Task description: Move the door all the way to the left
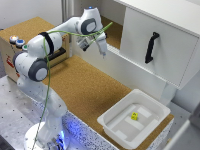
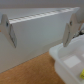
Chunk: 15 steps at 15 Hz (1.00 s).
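The door (image 1: 160, 47) is a large flat white panel on the cabinet at the exterior view's right, with a black vertical bar handle (image 1: 151, 47). My gripper (image 1: 103, 51) hangs over the cork surface to the left of the door, well apart from the handle and in front of the low white cabinet wall (image 1: 120, 67). In the wrist view the gripper (image 2: 40, 32) is open, its fingers (image 2: 11, 31) spread wide with nothing between them. Behind them is a white surface; the handle does not show there.
A white tray (image 1: 150, 122) holding a small yellow object (image 1: 134, 116) sits on the cork tabletop (image 1: 85, 85) below the door; its corner (image 2: 70, 57) shows in the wrist view. A wooden box with buttons (image 1: 17, 42) stands at the exterior view's left.
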Tool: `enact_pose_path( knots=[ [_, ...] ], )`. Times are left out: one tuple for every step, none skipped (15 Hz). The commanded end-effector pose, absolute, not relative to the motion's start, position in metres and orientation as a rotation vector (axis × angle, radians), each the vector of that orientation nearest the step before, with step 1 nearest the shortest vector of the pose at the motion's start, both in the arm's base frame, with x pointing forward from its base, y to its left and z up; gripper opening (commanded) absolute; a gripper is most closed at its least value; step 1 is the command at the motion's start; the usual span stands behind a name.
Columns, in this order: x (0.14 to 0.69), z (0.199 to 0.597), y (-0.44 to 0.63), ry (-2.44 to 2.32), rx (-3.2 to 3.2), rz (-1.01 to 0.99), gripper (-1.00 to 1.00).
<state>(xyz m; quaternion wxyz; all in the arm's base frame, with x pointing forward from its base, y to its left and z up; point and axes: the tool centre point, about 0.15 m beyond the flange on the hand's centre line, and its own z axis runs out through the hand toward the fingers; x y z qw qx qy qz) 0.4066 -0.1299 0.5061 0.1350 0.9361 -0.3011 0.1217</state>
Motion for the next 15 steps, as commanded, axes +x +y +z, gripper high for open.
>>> enact_pose_path(
  knots=[
    [0.402,0.496,-0.232,-0.846,2.751,0.422,1.0],
    [0.403,0.496,-0.245,-0.836,2.758,0.42,1.0],
    [0.406,0.495,-0.257,-0.843,2.772,0.416,1.0],
    [0.41,0.493,-0.268,-0.869,2.789,0.392,1.0],
    [0.414,0.494,-0.275,-0.895,2.81,0.382,1.0],
    [0.419,0.496,-0.276,-0.911,2.845,0.372,1.0],
    [0.423,0.499,-0.274,-0.897,2.866,0.371,1.0],
    [0.427,0.503,-0.268,-0.873,2.879,0.379,1.0],
    [0.429,0.513,-0.264,-0.893,2.895,0.381,1.0],
    [0.427,0.517,-0.261,-0.889,2.909,0.377,1.0],
    [0.425,0.517,-0.259,-0.899,2.913,0.352,1.0],
    [0.423,0.516,-0.259,-0.906,2.912,0.328,1.0],
    [0.422,0.515,-0.257,-0.91,2.923,0.303,1.0],
    [0.424,0.516,-0.254,-0.899,2.948,0.292,1.0],
    [0.429,0.517,-0.251,-0.851,2.959,0.294,1.0]
  ],
)
